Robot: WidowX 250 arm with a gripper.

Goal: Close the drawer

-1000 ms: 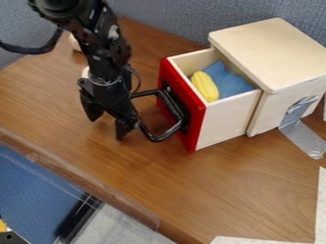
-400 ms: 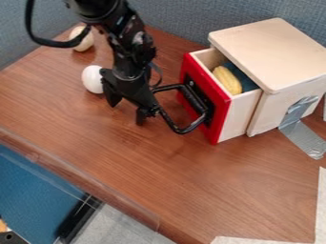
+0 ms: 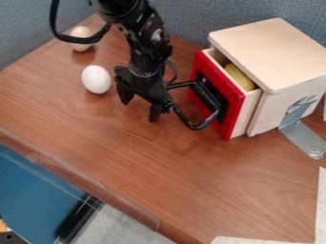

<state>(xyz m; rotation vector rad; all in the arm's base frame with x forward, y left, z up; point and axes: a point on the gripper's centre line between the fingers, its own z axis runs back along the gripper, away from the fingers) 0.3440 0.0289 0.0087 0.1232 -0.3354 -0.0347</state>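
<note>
My black gripper (image 3: pixel 140 107) hangs low over the table, left of the drawer, with its fingers apart. One fingertip is up against the drawer's black handle (image 3: pixel 196 126). The drawer's red front (image 3: pixel 237 113) stands a short way out from the wooden box (image 3: pixel 274 52). A yellow object (image 3: pixel 240 77) lies inside the drawer, partly hidden under the box top.
A white egg (image 3: pixel 96 79) and a paler egg-shaped object (image 3: pixel 82 39) stand on the table (image 3: pixel 153 162) to the left. Silver tape (image 3: pixel 303 131) holds the box's right side. Grey-blue partitions rise behind.
The gripper has moved to the right and slightly up in the view. The drawer has slid further into the box, covering the blue object inside and part of the yellow one.
</note>
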